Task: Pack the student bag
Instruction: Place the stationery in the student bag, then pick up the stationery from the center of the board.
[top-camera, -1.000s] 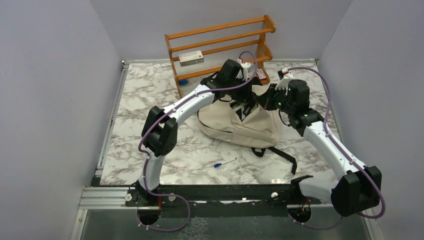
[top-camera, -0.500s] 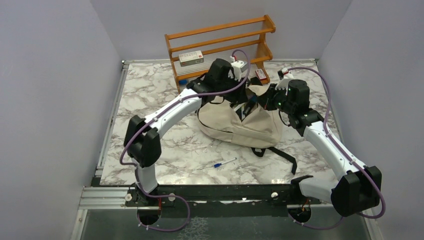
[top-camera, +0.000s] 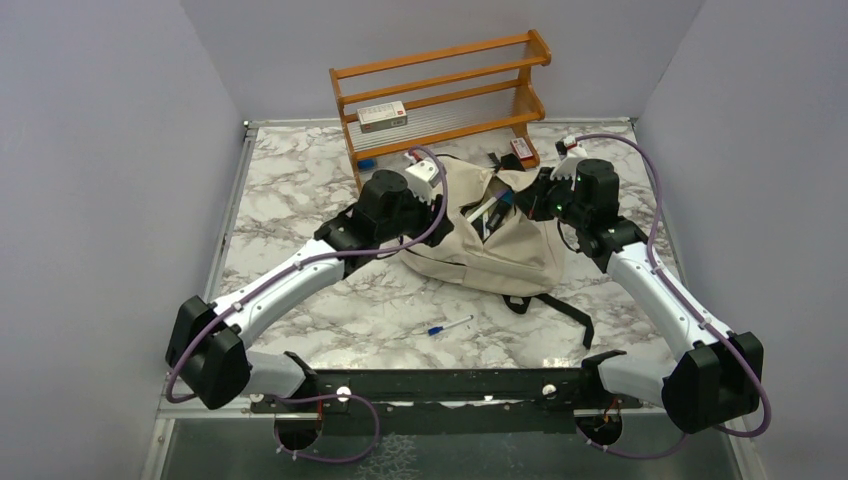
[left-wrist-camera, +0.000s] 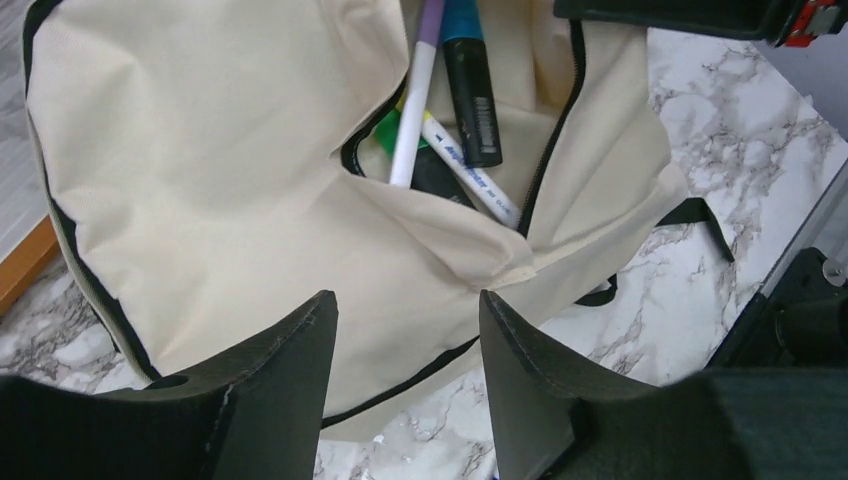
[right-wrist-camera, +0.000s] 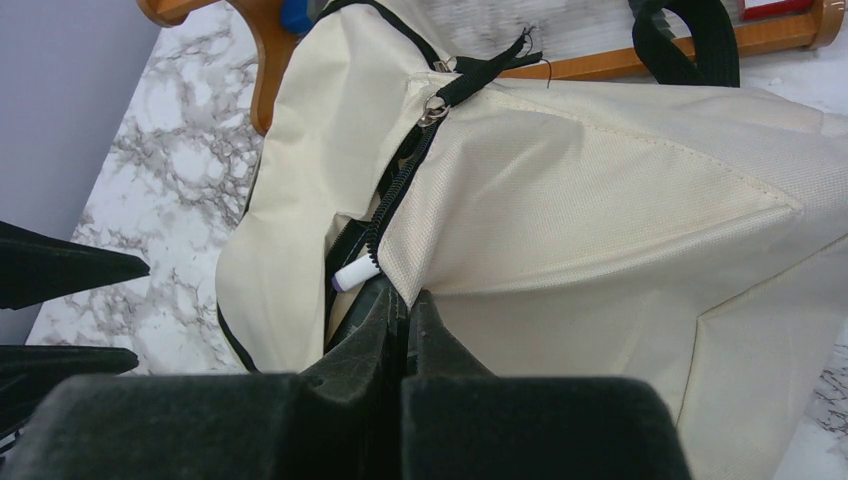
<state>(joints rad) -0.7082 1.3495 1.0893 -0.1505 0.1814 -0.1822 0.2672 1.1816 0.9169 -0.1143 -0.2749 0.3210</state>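
Observation:
The student bag (top-camera: 500, 245), cream fabric with black zipper lines, lies at the table's back middle with its opening (left-wrist-camera: 450, 150) gaping. Inside it I see a purple-and-white pen (left-wrist-camera: 418, 100), a black marker with a teal cap (left-wrist-camera: 470, 90) and a white pen (left-wrist-camera: 470, 170). My left gripper (left-wrist-camera: 405, 300) hovers open and empty over the bag's left flank, apart from the fabric. At the zipper opening, my right gripper (right-wrist-camera: 405, 295) is shut on the bag's fabric edge and holds it up, with a white pen end (right-wrist-camera: 355, 272) just above its tips.
A wooden rack (top-camera: 440, 90) stands behind the bag, with a small box (top-camera: 382, 115) on its shelf and a red item (top-camera: 520, 148) at its foot. A blue pen (top-camera: 450, 325) lies on the marble in front. Black straps (top-camera: 560, 305) trail from the bag's near right side.
My left arm has drawn back leftward from above the bag's opening to its left flank, and its jaws have widened. The right gripper and the held edge have not moved.

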